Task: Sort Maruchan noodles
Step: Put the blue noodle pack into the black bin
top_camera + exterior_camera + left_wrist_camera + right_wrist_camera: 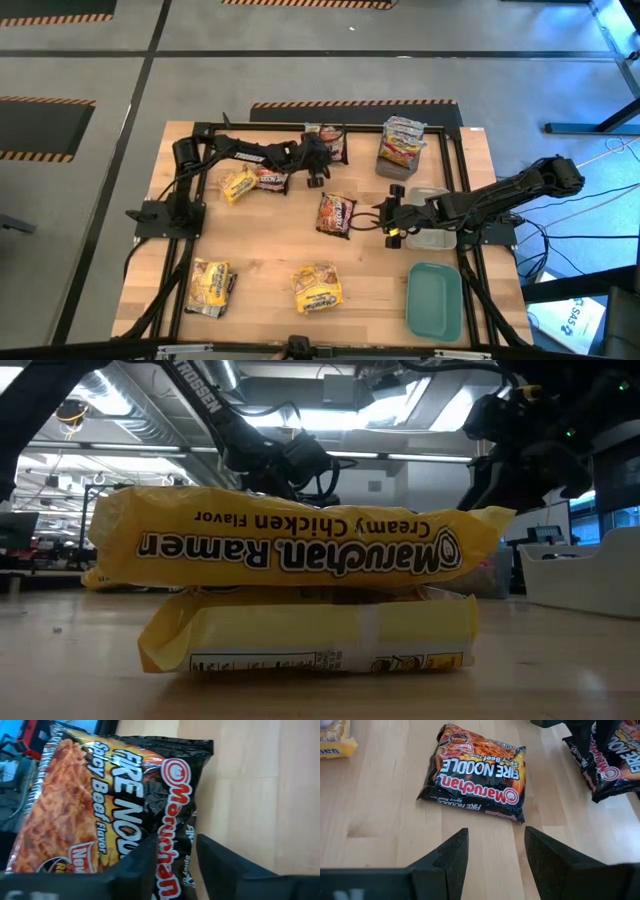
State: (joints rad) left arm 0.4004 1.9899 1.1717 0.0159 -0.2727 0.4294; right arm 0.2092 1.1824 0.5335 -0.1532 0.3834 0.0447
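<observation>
— Watching my left gripper (pixel 316 180) in the upper middle of the high view; its fingers (pixel 145 857) pinch the edge of a dark packet (pixel 107 805).

— And the right?

— My right gripper (pixel 386 216), centre right, is open and empty; another dark packet (pixel 477 772) lies just ahead; yellow packets (pixel 316 288) sit lower down.

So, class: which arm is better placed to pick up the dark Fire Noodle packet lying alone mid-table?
Right. Its open hand faces that dark crinkly plastic packet; the left hand is farther off.
</observation>
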